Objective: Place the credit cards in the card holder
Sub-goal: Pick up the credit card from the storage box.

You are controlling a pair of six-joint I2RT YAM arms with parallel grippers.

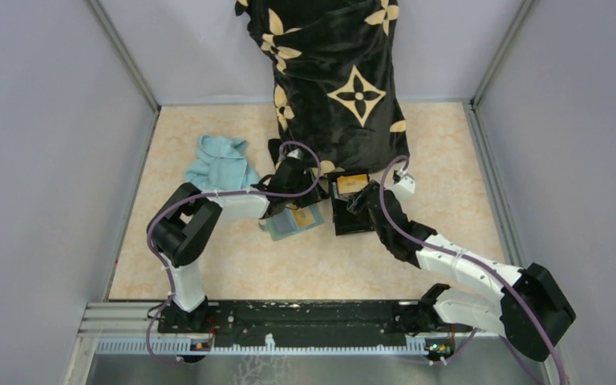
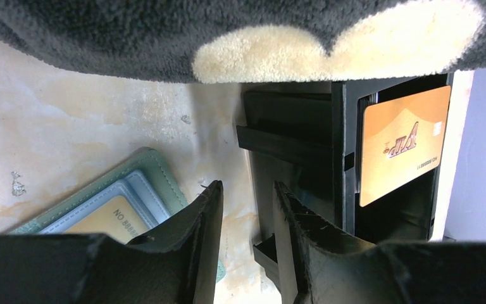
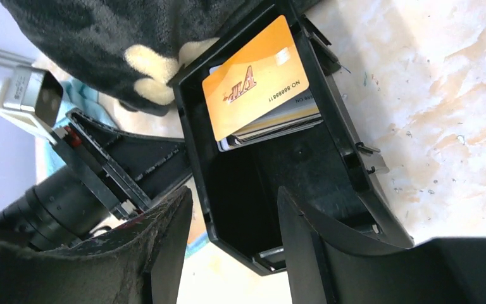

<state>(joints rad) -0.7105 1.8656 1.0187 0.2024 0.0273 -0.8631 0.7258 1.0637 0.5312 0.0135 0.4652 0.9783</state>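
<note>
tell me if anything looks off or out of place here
A dark flowered blanket hangs down at the back of the table, ending just behind the far end of the black box. The cards inside it sit in an uneven, fanned stack, orange one on top.

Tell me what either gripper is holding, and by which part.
Nothing is held. The left gripper has nothing between its fingers; the right gripper stands open at the black box, not touching the credit cards inside.
</note>
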